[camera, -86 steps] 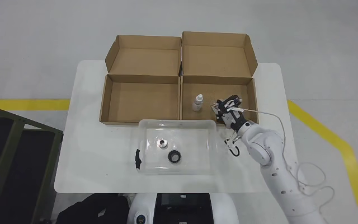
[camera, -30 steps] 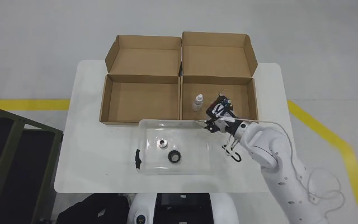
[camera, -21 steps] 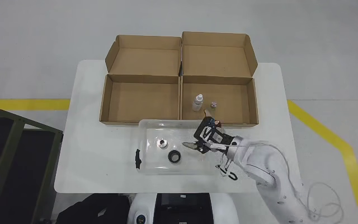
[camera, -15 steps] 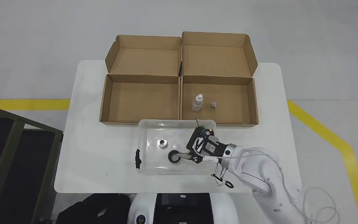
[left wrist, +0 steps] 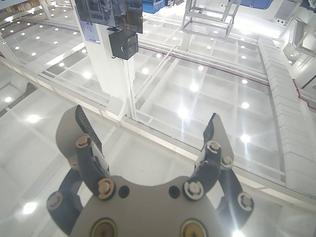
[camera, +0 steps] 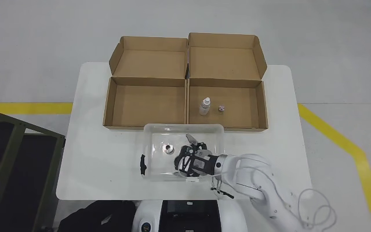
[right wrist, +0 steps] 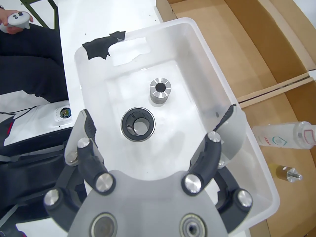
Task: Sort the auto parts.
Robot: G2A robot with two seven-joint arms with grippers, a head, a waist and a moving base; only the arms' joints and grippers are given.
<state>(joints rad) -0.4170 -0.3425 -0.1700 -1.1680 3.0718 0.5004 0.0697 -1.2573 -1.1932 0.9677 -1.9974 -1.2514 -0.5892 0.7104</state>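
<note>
L pincer (left wrist: 147,114): aimed up at the ceiling (left wrist: 212,80), jaws wide, nothing btwn them. Prob. parked out of the way while the other arm works.

On the table (camera: 87,145), L to R:
- **Bin:** black tape (camera: 142,163) sits on the L rim of the clear bin (camera: 174,125), likely just a marker.
- **Parts in bin:** silver slotted sleeve (right wrist: 160,90) stands upright, bore up. Near it the black ring (right wrist: 138,124) lies flat, hole up. They're apart from each other & from the walls, so either looks open to a top-down grab.
- **R pincer (right wrist: 158,114):** hangs over the bin, spread wide, empty, ring roughly under the gap. I'd judge the ring is the next pick, not yet gripped.
- **Boxes behind the bin:** L cardboard box (camera: 145,104) has a bare floor, lid folded back. R cardboard box (camera: 246,110) sits right against it & holds a small clear bottle (camera: 204,106) w/ a small metal stud (camera: 221,107) just beside.
- **Sorting so far:** R box seems the drop spot for one sort. Which kind goes in the L box, can't tell.

Surface: white, rounded corners.

Room: dark green frame (camera: 40,130) at far L, grey floor (camera: 58,35) w/ yellow line (camera: 35,108).
</note>
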